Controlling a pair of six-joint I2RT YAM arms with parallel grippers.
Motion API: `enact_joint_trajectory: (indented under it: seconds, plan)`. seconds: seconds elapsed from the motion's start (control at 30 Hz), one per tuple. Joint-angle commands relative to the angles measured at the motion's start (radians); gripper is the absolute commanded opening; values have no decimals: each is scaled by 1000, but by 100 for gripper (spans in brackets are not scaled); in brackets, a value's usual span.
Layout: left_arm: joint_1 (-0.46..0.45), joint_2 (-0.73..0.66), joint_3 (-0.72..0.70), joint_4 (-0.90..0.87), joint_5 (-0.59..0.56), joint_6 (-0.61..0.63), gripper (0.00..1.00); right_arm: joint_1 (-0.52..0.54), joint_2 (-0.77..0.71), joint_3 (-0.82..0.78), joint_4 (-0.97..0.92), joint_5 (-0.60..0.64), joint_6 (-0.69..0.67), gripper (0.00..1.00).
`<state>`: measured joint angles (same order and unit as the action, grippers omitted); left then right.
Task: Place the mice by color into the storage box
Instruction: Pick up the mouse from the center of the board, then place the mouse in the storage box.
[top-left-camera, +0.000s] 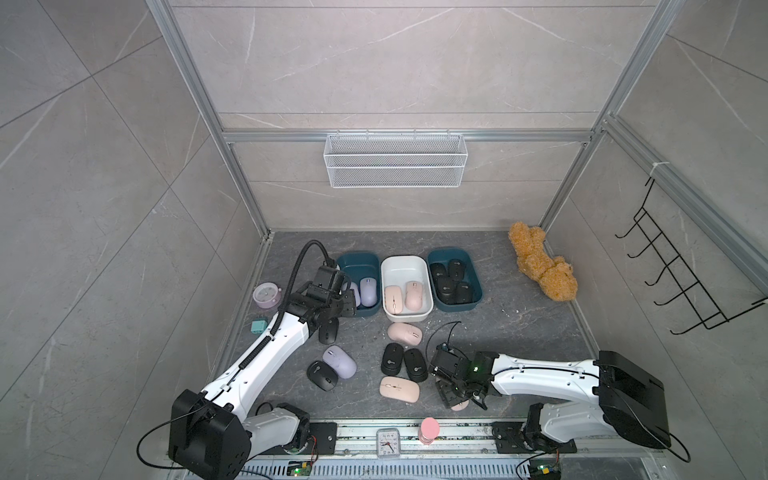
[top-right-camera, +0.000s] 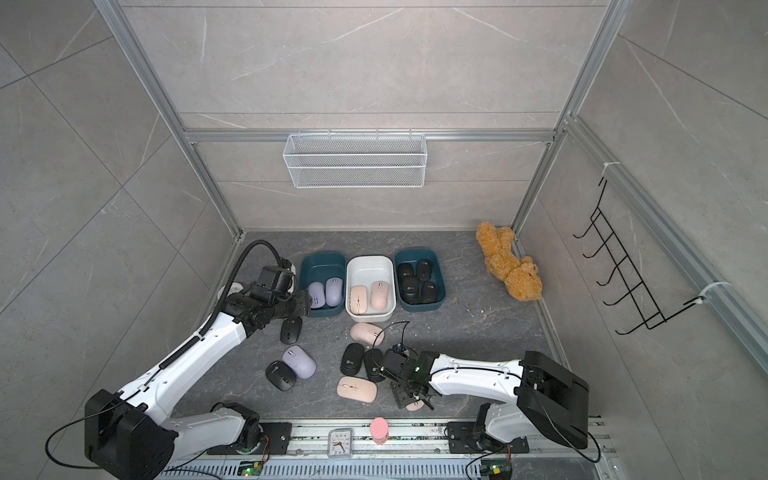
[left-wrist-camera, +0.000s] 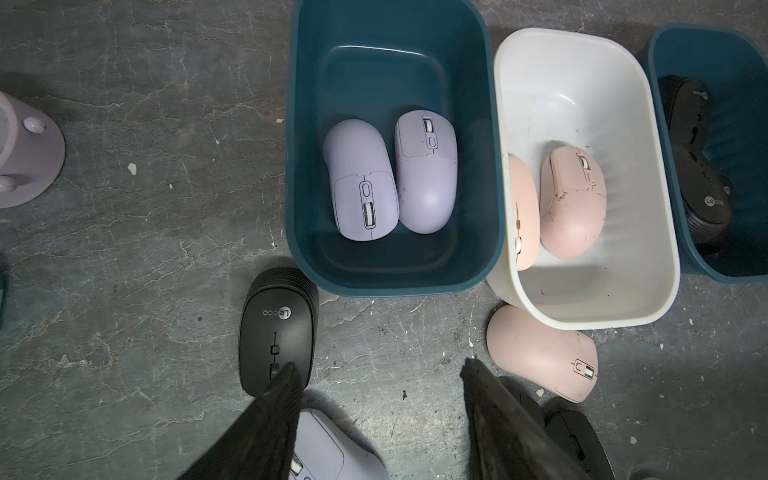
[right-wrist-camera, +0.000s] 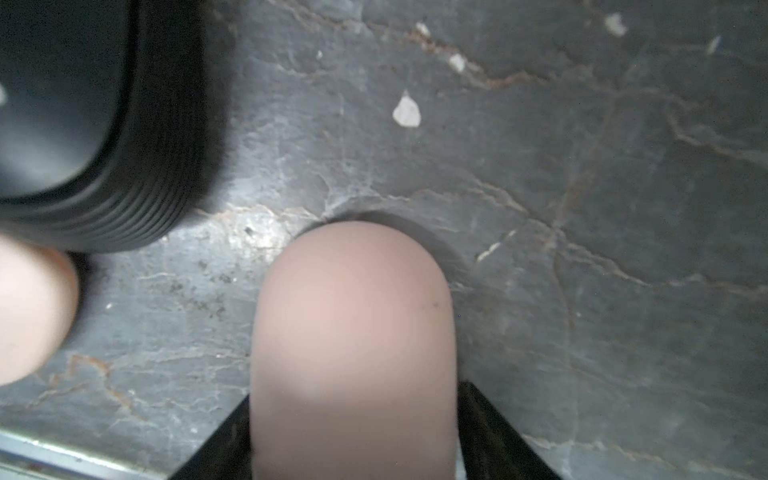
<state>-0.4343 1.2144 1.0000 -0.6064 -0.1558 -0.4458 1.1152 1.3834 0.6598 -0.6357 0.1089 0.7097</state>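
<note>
The right arm's fingers straddle a pale pink mouse lying at the near right of the bench. The left arm's fingers hang partly open and empty on the near side of the left teal box, which holds two lavender mice. Pink mice sit in the white box beside it, black mice fill the right teal box, and loose mice dot the middle.
</note>
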Motion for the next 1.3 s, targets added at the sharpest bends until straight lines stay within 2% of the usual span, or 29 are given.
enact_joint_trajectory:
  seconds: [0.0,0.1,0.23,0.47,0.7,0.93,1.27]
  plan:
    - [-6,-18,16,-8,-7,-4,64,2,27,1,-31,0,14,60]
    - [-6,-11,18,-5,-3,-4,64,2,24,4,-24,4,20,52]
    - [-6,4,26,0,4,5,64,3,-20,16,-50,77,73,46]
    - [-6,22,74,12,8,77,64,-9,-137,92,-130,196,91,45]
    - [-4,82,179,9,42,171,64,-57,-135,248,-187,268,13,47]
    - [5,140,201,57,60,233,65,-122,-90,398,-151,272,-97,47]
    - [16,67,87,165,76,216,65,-239,86,632,15,185,-222,47]
